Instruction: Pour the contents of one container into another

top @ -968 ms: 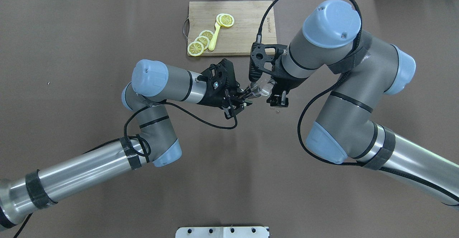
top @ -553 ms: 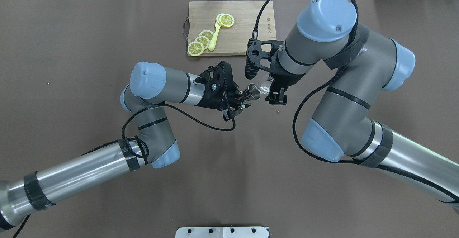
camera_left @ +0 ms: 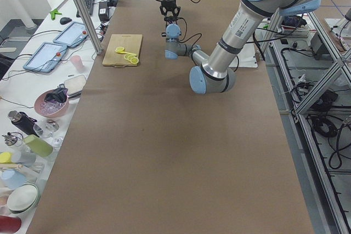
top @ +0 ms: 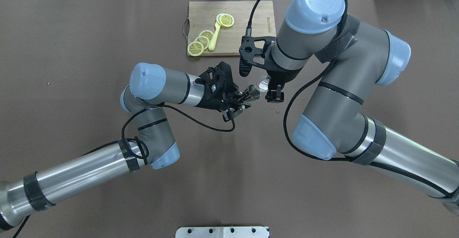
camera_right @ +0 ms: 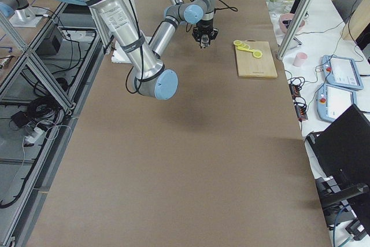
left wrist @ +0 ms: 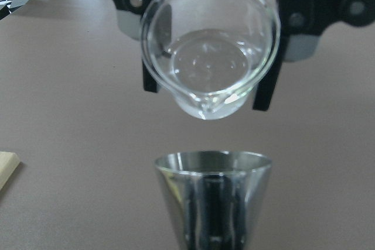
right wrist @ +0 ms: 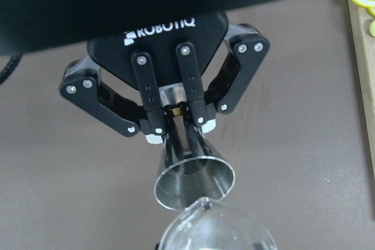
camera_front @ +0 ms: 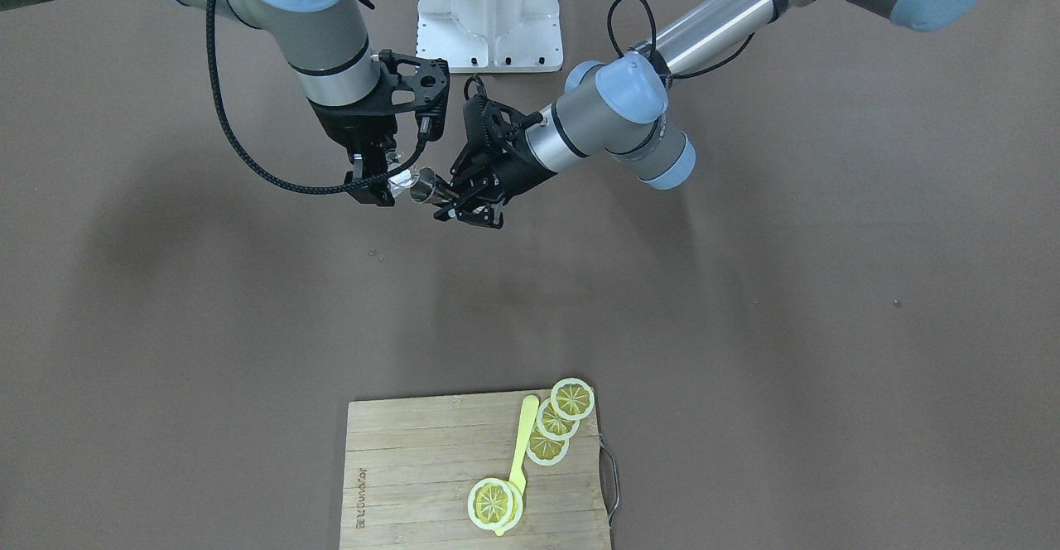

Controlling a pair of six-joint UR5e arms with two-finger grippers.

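A small steel jigger [top: 254, 91] is held above the table with my left gripper [top: 246, 97] shut on its stem, its mouth facing the right arm. My right gripper [top: 268, 86] is shut on a small clear glass beaker [top: 263, 85]. The beaker is tilted, its spout just above the jigger's rim. In the left wrist view the beaker [left wrist: 210, 45] hangs directly over the jigger [left wrist: 212, 197], apart from it by a small gap. In the right wrist view the jigger [right wrist: 193, 180] sits beyond the beaker's lip [right wrist: 214, 229]. I cannot tell whether liquid is flowing.
A wooden cutting board [top: 244, 15] lies at the table's far side with lemon slices [top: 200, 42] and a yellow spoon [top: 214, 37] on it. Small specks [top: 276, 110] lie on the brown table below the right gripper. A white base plate [top: 222, 232] sits at the near edge.
The right arm has swung left and rotated, raising the beaker slightly. The left gripper has held nearly still with the jigger.
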